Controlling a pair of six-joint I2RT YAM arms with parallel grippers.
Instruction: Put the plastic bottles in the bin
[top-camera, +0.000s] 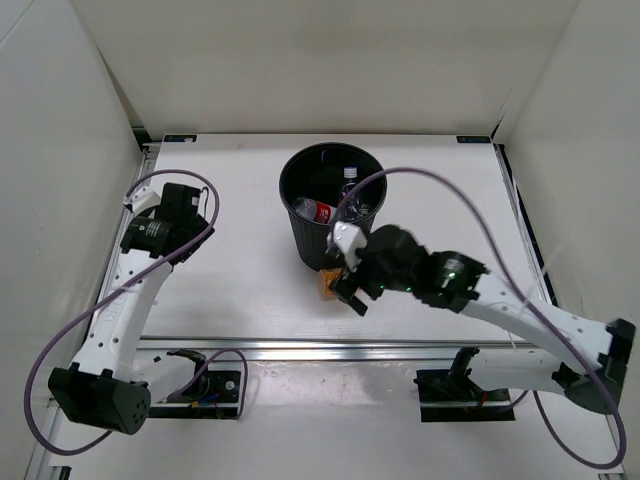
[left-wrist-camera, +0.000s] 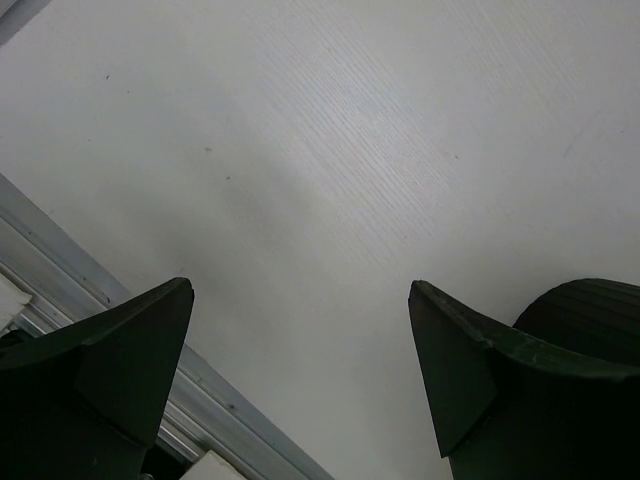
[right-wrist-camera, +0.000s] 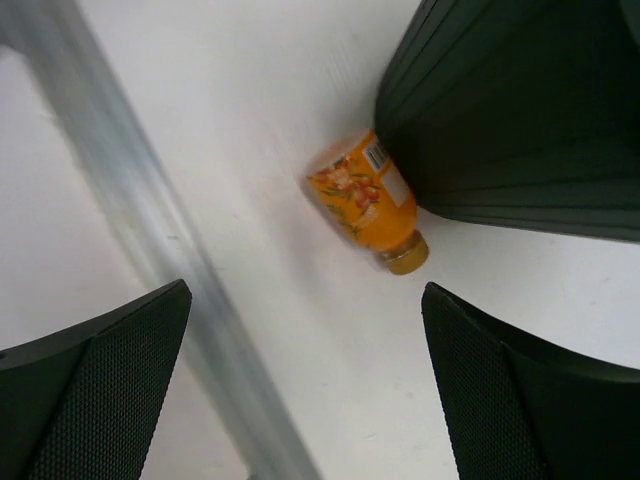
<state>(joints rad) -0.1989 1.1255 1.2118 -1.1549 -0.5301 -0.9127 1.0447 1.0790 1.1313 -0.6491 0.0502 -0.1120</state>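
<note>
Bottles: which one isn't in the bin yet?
The orange bottle. It lies on its side on the table, right beside the outside of the black bin. The clear bottles are inside it.

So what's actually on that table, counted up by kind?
Black bin: 1
Orange bottle, lying on the table by the bin's foot: 1
Clear bottles inside the bin: 2 that I can make out, a red-labelled bottle and a second clear bottle; more may be hidden
Total: 4
</note>
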